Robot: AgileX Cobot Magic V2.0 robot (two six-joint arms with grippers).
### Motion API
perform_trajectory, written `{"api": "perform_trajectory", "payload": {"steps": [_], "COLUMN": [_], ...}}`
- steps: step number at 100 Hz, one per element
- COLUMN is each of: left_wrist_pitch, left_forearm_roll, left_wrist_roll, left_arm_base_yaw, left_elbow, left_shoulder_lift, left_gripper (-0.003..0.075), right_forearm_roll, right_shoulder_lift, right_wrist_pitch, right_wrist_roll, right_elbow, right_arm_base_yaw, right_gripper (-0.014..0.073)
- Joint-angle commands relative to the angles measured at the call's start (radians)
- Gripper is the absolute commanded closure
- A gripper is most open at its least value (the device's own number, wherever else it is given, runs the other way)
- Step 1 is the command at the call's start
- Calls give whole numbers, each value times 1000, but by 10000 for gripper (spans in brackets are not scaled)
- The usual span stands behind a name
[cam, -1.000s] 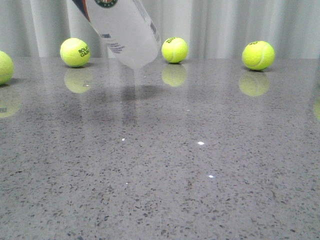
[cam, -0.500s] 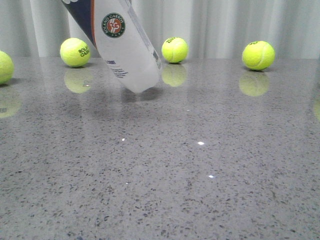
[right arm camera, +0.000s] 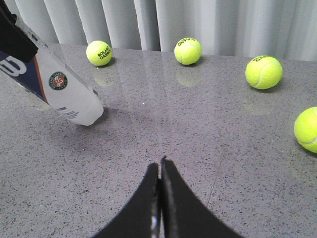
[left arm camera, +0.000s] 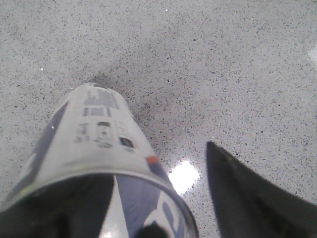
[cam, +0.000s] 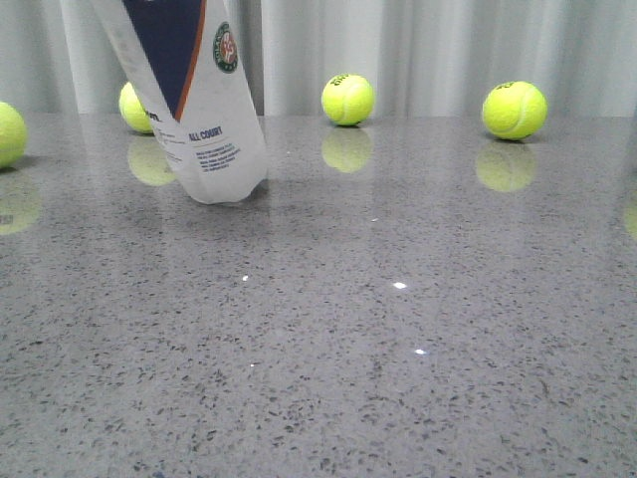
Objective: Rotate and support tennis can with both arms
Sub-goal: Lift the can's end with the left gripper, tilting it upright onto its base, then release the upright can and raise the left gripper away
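My left gripper [left arm camera: 148,218] releases the tall white plastic tennis can with navy panel [cam: 194,100], tilted, its base on the grey speckled counter [cam: 418,329]. My right gripper [right arm camera: 159,171], pressed together, waits well apart, ready to support it.

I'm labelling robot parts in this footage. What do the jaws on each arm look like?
Both look matte black and unmarked. The right gripper shows two smooth curved jaws tapering to thin tips. Of the left gripper, the wrist view shows one dark, wedge-shaped jaw narrowing to a point, and a black block appears in the right wrist view. No cables, labels or sleeves are visible.
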Motion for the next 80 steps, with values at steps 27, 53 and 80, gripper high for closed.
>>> {"api": "perform_trajectory", "payload": {"steps": [27, 53, 80], "left_wrist_pitch": [-209, -285, -306], "left_forearm_roll": [43, 47, 53], "left_wrist_roll": [-7, -7, -7], "left_arm_base_yaw": [-2, -2, 2], "left_elbow": [-36, -36, -36], "left_shoulder_lift": [-37, -37, -35], "left_gripper": [227, 227, 227], "right_forearm_roll": [-7, -7, -7], "right_shoulder_lift": [10, 10, 10], "right_wrist_pitch": [-73, -73, -73], "right_wrist_roll": [-1, -1, -1], "right_elbow": [-25, -25, -25], "right_arm_base_yaw": [-5, -5, -5], "right_gripper": [658, 658, 658]}}
